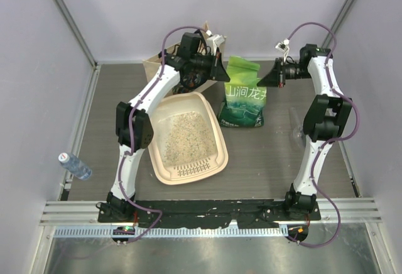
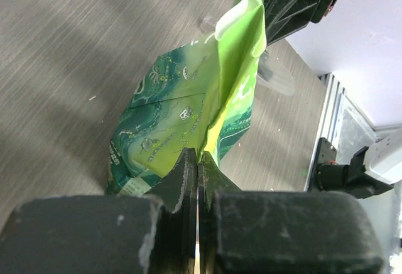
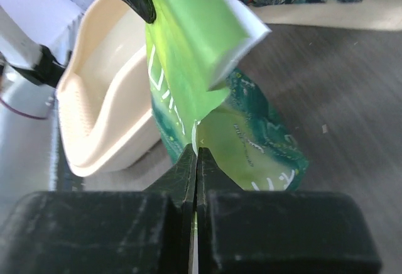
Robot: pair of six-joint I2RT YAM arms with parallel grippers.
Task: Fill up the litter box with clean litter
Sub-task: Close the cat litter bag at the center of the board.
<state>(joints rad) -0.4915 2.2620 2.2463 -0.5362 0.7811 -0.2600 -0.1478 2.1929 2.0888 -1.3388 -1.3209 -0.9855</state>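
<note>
Our left gripper (image 2: 198,161) and right gripper (image 3: 196,154) each clamp the top edge of the green bag (image 1: 245,98), upright just beside the litter box (image 1: 188,178). A thin layer of clean litter (image 1: 182,136) covers its floor; we judge more pouring remains.

**A:** What does the left gripper (image 2: 198,156) have?

**B:** Its jaws are pressed together on a folded edge of the green bag (image 2: 169,129), right at the tips.

**A:** And the bag itself?

**B:** It stands on the grey wood-grain counter (image 2: 75,54), its top stretched upward and creased, with the pale inside showing. The right gripper (image 2: 271,26) meets the top edge at the upper right.

**A:** Anything behind it?

**B:** A clear plastic object (image 2: 276,79), blurred, lies on the counter just past the bag. A metal rail (image 2: 331,117) runs along the counter's edge.
</note>
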